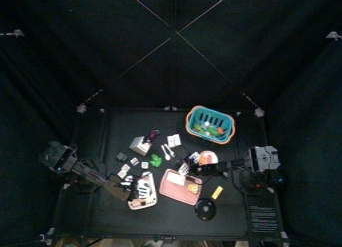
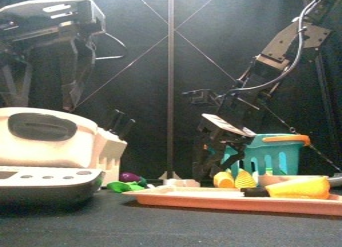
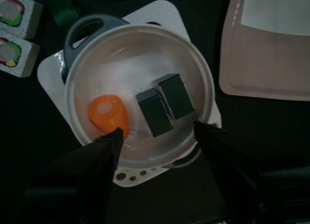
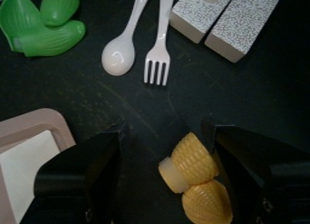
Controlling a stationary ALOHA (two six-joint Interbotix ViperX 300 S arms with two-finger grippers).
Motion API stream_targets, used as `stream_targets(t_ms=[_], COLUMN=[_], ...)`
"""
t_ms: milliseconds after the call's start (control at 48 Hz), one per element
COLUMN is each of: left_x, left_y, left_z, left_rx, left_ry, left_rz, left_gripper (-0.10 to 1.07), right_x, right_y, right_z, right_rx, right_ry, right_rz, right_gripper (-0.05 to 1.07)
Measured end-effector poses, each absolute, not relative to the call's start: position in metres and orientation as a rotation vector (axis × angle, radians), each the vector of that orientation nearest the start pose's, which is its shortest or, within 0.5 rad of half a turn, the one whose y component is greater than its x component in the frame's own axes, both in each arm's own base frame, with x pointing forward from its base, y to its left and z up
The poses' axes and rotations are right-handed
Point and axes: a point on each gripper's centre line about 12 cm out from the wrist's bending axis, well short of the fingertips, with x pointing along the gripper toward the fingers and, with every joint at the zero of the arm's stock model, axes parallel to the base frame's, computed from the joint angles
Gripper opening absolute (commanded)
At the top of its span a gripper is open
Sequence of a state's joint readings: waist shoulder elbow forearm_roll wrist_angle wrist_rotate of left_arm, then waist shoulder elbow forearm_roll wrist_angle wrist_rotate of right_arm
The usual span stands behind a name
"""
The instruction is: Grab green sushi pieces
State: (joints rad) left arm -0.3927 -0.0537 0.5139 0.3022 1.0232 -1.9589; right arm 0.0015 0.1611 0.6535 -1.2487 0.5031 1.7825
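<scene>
The left gripper [image 3: 160,133] has its two jaws spread wide, with nothing between them. It hangs over a white bowl [image 3: 130,64]. Inside the bowl, just past the jaw tips, lie an orange piece [image 3: 107,112] and two dark blocks [image 3: 166,102]. These look dark green.

Further out, past the bowl's far rim and off to one side of the hand, sit two small pieces with light speckled edges and green middles [image 3: 13,10]. These look like the green sushi. They lie on the table, well apart from the jaws. A pink tray [image 3: 273,37] lies beyond the bowl on the other side.

The right gripper [image 4: 168,135] also has its jaws spread. A yellow corn [image 4: 194,169] lies between them, and it is not clear if it touches a jaw. Ahead of this hand are a white spoon [image 4: 121,51] and a white fork [image 4: 158,55], side by side. Further out are a green leafy toy [image 4: 43,24] and two grey speckled blocks [image 4: 224,24].

Here is what could go wrong. The left hand is over the bowl, not over the pieces with green middles. If it goes straight down, it may pinch the orange piece or a dark block. It could also bump the bowl's rim and push the bowl.

The two green pieces lie close together. Wide jaws could knock one away while reaching for the other. The right hand might grab the corn or the leafy toy by mistake, because the toy is green too.
</scene>
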Motion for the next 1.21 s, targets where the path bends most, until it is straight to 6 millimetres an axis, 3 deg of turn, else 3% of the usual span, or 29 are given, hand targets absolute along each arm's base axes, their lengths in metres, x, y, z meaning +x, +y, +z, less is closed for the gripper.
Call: stream_targets(t_ms=[458, 1208], left_x=[0.317, 0.312], left_y=[-0.079, -0.08], left_z=[0.181, 0.162], left_rx=[-1.072, -1.14], left_ry=[0.952, 1.001], left_rz=[1.063, 1.094], left_gripper=[0.97, 0.97], right_x=[0.371, 0.371], right_y=[-0.053, -0.051], right_z=[0.108, 0.108], right_rx=[0.287, 0.283], right_ry=[0.806, 0.806], right_rz=[-0.69, -0.683], right_gripper=[0.95, 0.95])
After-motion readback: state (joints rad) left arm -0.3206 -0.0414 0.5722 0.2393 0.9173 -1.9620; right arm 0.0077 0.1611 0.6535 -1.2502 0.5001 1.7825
